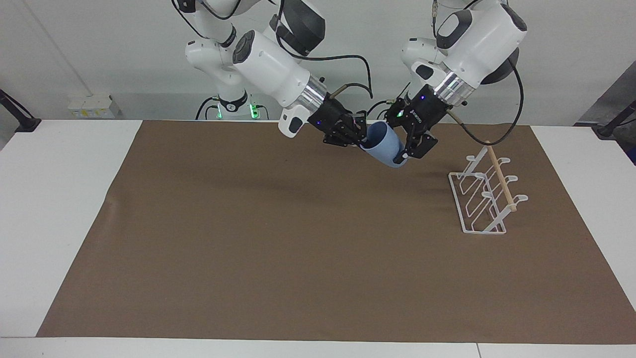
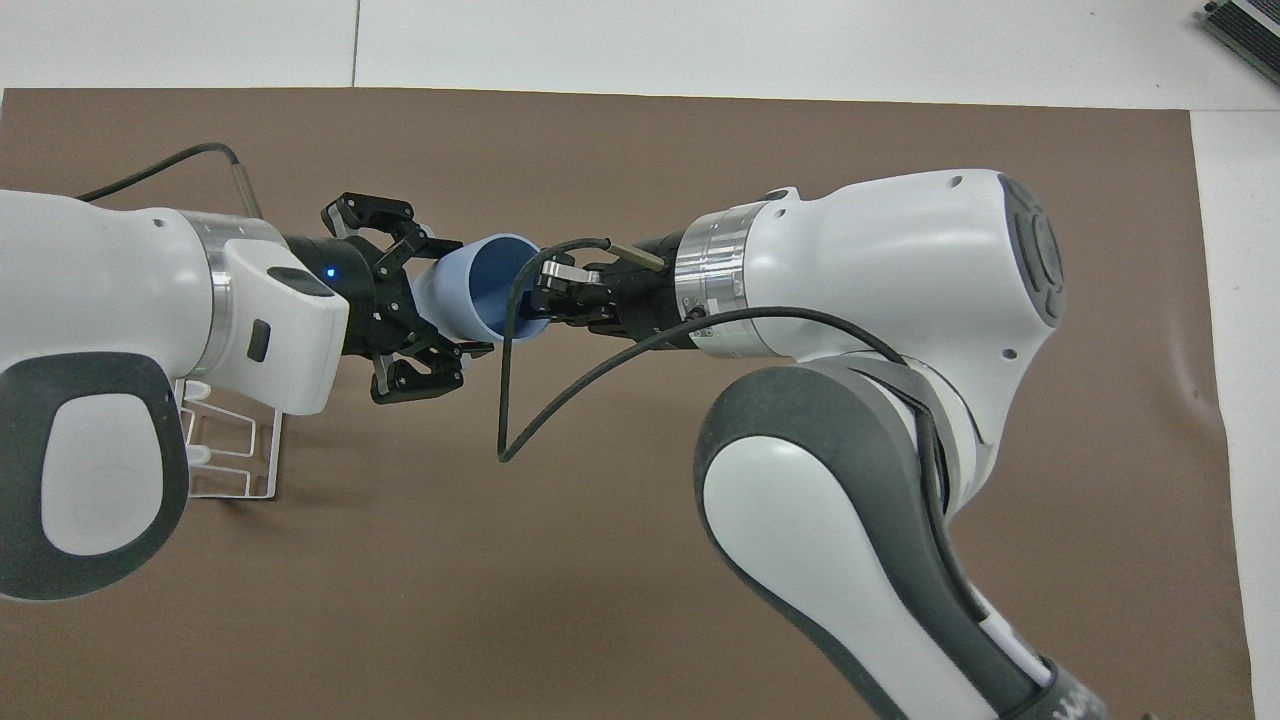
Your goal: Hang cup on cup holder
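The light is bright and even. Soft, faint shadows of the arms lie on the brown mat (image 1: 298, 248). Everything looks sharp, with no glare.

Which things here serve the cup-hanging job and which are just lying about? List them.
In the job: cup, clamped by the right gripper and flanked by the left gripper; cup holder, standing bare.
Lying about: brown mat; dark object at the table corner.

Cup (image 1: 383, 146) between both tools, cup holder (image 1: 484, 199) nearby.
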Robot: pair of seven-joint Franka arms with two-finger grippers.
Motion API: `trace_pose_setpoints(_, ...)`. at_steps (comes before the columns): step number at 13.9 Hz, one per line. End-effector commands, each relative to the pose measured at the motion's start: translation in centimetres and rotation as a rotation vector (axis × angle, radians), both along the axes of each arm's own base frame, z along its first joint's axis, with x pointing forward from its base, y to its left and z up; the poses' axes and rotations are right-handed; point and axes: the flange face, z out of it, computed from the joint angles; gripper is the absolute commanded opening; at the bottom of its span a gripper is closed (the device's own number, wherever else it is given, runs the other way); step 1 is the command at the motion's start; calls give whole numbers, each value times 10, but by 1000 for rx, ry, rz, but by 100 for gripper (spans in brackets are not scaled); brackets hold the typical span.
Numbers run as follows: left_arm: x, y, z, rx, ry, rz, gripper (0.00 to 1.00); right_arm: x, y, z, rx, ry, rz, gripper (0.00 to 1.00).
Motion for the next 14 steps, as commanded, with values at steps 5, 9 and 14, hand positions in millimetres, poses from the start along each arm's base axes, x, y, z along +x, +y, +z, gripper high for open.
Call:
trace_pose_setpoints(5,5,0,10,-24,-4,19,0,2,-1,1,24,17,-23,0)
trace_pose_setpoints(9,6,3,10,-24,0,25,0,8,-13,0,21,25,-34,22)
trace_pose_setpoints(14,6,5,10,-13,1,34,0,8,-14,0,23,25,-37,28)
